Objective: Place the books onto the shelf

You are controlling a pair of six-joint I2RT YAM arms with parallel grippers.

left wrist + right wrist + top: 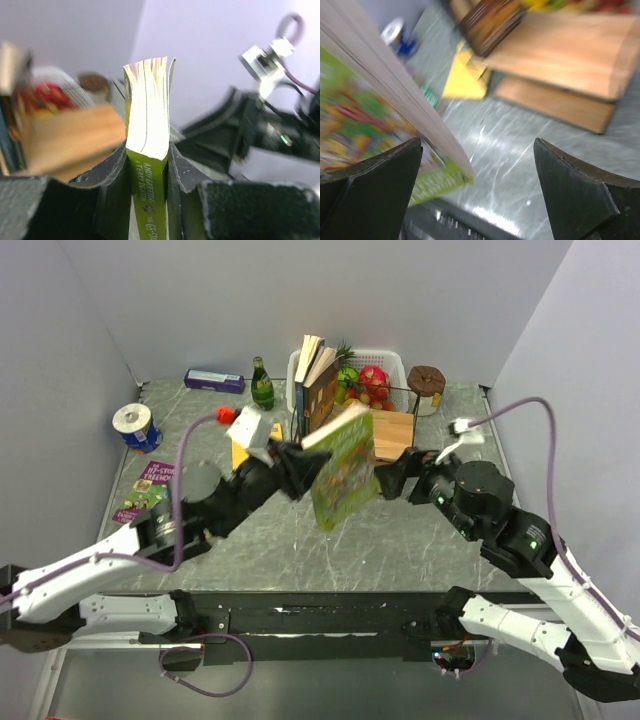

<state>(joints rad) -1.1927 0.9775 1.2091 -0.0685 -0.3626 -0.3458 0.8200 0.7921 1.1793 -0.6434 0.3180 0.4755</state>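
A bright green cartoon book (pixel 345 468) hangs tilted in the air over the table's middle. My left gripper (pixel 303 466) is shut on its spine; in the left wrist view the fingers (pixel 112 175) press both sides of the green spine (pixel 148 185), pages fanned above. My right gripper (pixel 388 480) stands open just right of the book, and the book is still outside its jaws. The shelf (pixel 392 430) stands behind, with dark blue and brown books (pixel 318 390) upright at its left end. A purple book (pixel 140 490) lies flat at the left.
Behind the shelf stands a white fruit basket (pixel 392 362), with a green bottle (pixel 262 385), a dark box (pixel 213 380) and a brown-lidded jar (pixel 426 385) along the back. A tape roll (pixel 132 425) sits at the left. A yellow object (pixel 240 454) lies by the shelf.
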